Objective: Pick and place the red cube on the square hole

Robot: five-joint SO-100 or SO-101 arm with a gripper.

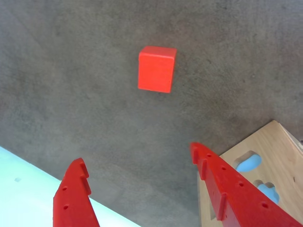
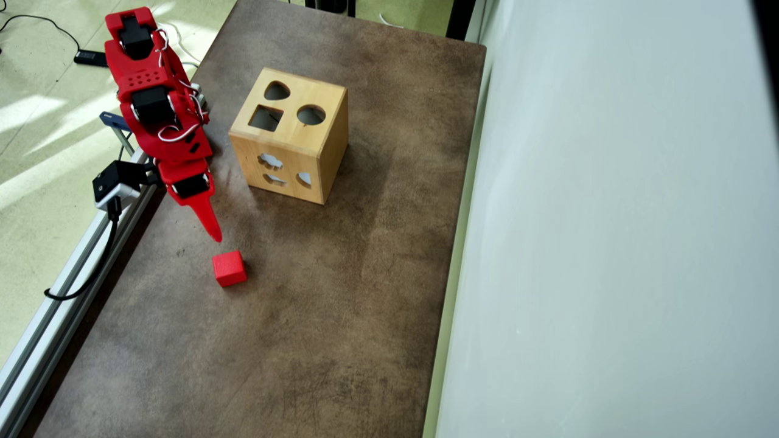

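Observation:
The red cube [image 1: 157, 69] [image 2: 229, 268] rests on the brown tabletop, apart from everything else. My gripper [image 1: 137, 153] [image 2: 214, 234] hovers just short of the cube, open, with only bare table between its two red fingers [image 1: 75, 189]. The wooden shape-sorter box [image 2: 291, 135] stands further back on the table; its corner [image 1: 274, 156] shows at the right of the wrist view. On the box's top face sits the dark square hole [image 2: 266, 118], beside a round cut-out [image 2: 311, 114] and a teardrop cut-out [image 2: 277, 91]. The square hole is out of the wrist view.
An aluminium rail [image 2: 73, 267] runs along the table's left edge in the overhead view, with a small camera and cable [image 2: 112, 182] mounted on my wrist above it. A pale wall [image 2: 608, 243] borders the table's right side. The box's side face has several shaped cut-outs [image 2: 271, 161].

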